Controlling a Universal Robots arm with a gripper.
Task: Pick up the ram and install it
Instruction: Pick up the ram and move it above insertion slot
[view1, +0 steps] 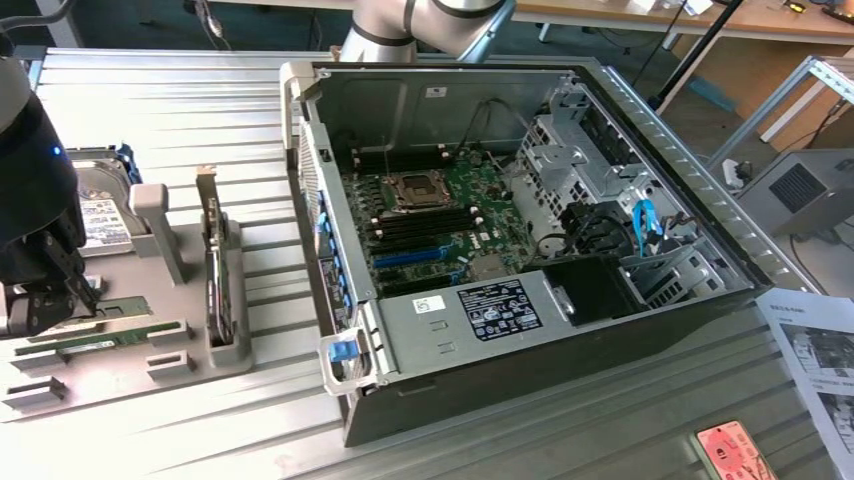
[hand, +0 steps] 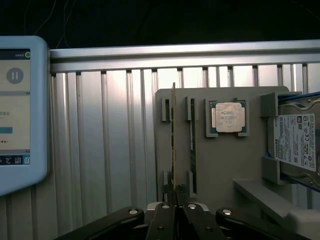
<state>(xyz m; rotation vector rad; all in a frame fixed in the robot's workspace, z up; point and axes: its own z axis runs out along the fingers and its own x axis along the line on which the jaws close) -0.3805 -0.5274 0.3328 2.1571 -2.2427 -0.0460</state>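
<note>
Ok, the gripper (hand: 175, 194) was clamped on the ram stick (hand: 173, 135). In the wrist view its two fingers pinched it partway along, w/ the stick edge-on betw. them and running out over the grey tray (hand: 240, 165). I couldn't tell whether the stick had cleared its holders or sat in them. Just beside it a second stick (hand: 192, 145) lay parallel in its own slot of the tray, apart from the fingers. Further along the tray sat a processor chip (hand: 230, 116) in a square pocket, and past that a hard drive (hand: 295, 142) w/ a white label. A touchscreen (hand: 15, 110) w/ a pale blue frame was off to one side, well apart from the tray.

In the exterior view the tray sat at the far left on the ribbed metal table (view1: 160, 110). A card (view1: 214, 265) w/ a metal bracket stood on edge in the tray, betw. the sticks and the computer case (view1: 400, 100). The case lay open on its side, w/ the motherboard (view1: 447, 215) exposed and black memory slots (view1: 424, 228) by the processor socket. The ram stick was well apart from those slots, i.e. not installed.
</note>
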